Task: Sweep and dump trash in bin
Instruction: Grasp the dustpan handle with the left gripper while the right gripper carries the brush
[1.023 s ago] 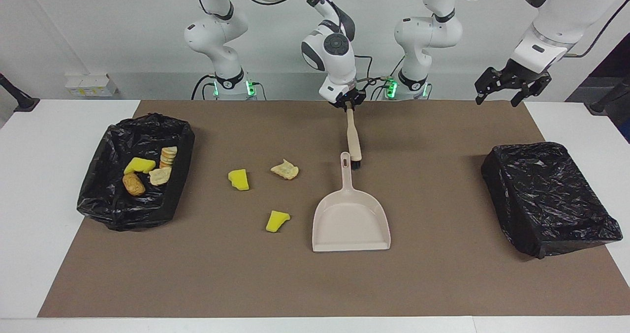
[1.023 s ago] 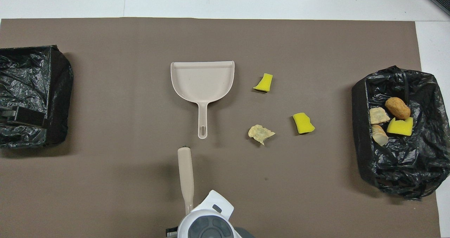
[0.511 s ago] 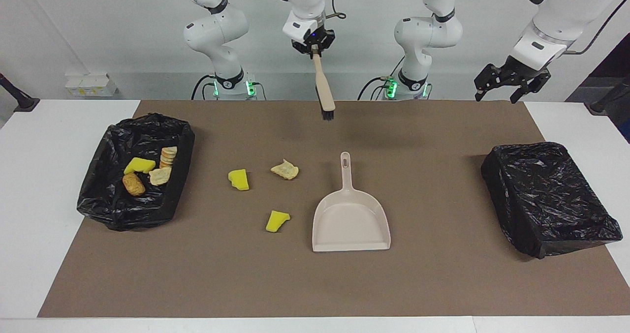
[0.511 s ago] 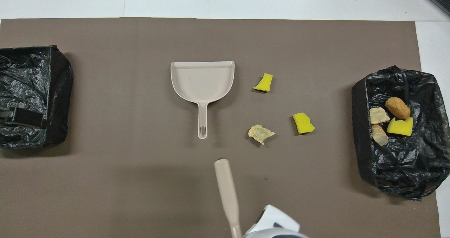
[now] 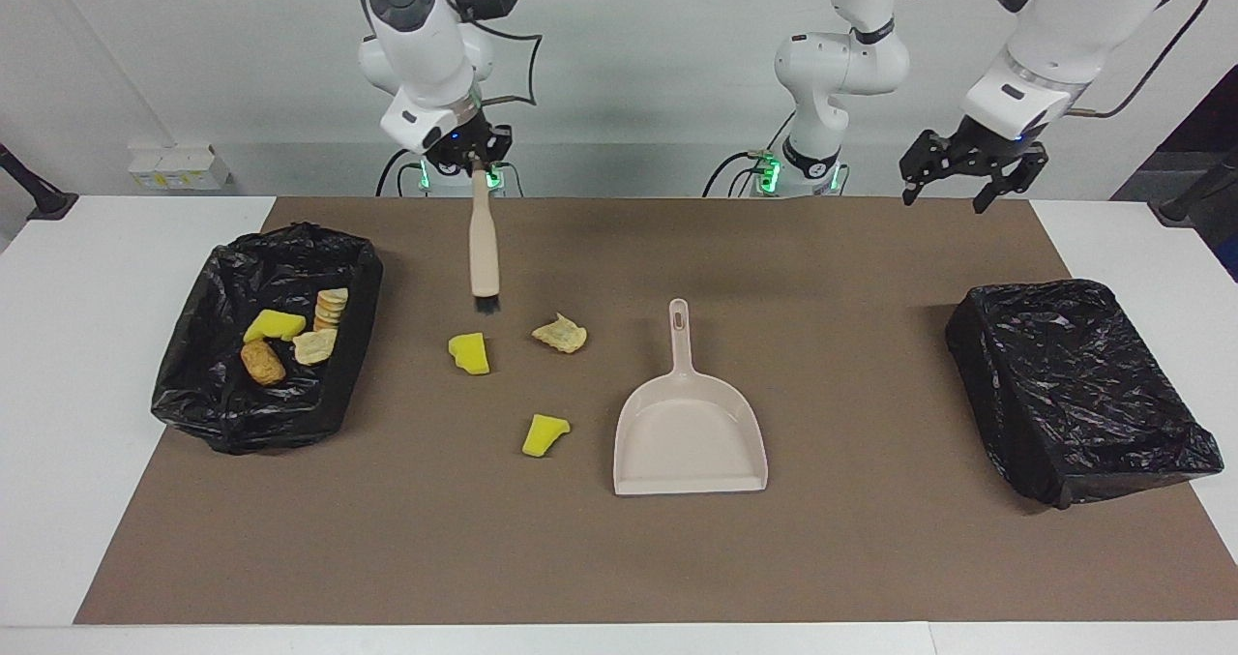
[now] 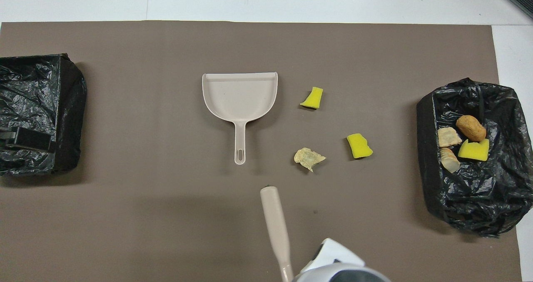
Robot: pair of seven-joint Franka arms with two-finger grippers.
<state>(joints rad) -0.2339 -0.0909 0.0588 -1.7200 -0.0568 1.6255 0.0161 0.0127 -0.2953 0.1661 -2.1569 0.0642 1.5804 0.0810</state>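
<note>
Right pincer grips brush above mat; left pincer, seemingly open, hangs idle.

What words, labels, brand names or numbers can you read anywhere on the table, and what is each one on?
None can be read.
The dustpan, the brush, the lined bins, the trash and the brown mat bear no print.
The white boxes by the wall show no legible marking.

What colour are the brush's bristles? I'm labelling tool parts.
Black, below a beige handle. The brush hangs from the right gripper; the facing view shows the bristles best.
</note>
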